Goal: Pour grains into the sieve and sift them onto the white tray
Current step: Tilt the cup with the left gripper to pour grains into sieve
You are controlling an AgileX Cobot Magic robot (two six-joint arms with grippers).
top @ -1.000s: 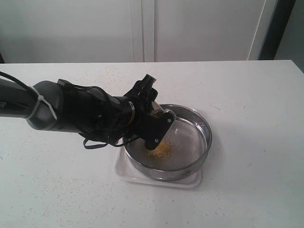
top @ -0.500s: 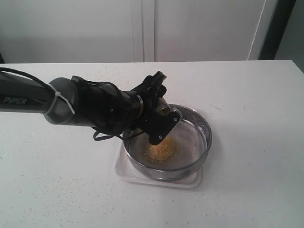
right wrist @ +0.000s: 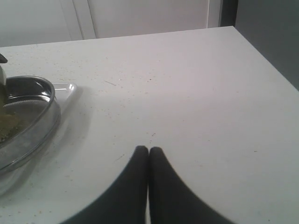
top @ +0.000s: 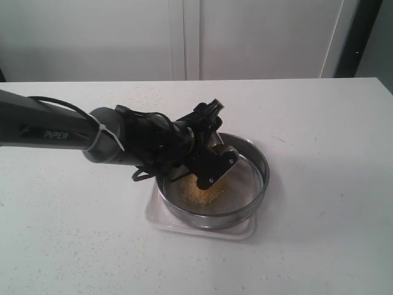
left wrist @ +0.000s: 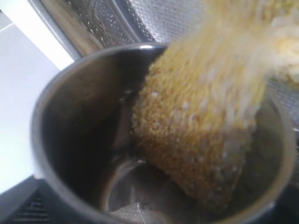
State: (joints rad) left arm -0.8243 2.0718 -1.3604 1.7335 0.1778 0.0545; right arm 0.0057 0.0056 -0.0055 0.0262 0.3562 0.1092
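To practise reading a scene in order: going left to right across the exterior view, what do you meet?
Black robot arm marked PIPER → wide round steel sieve with wire mesh → bare white tabletop. The left hand, yellow grains and white tray overlap the sieve, so are left out.

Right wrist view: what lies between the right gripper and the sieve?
In the right wrist view, only bare table with tiny specks separates the right gripper from the sieve; the white tray pokes out beside the sieve.
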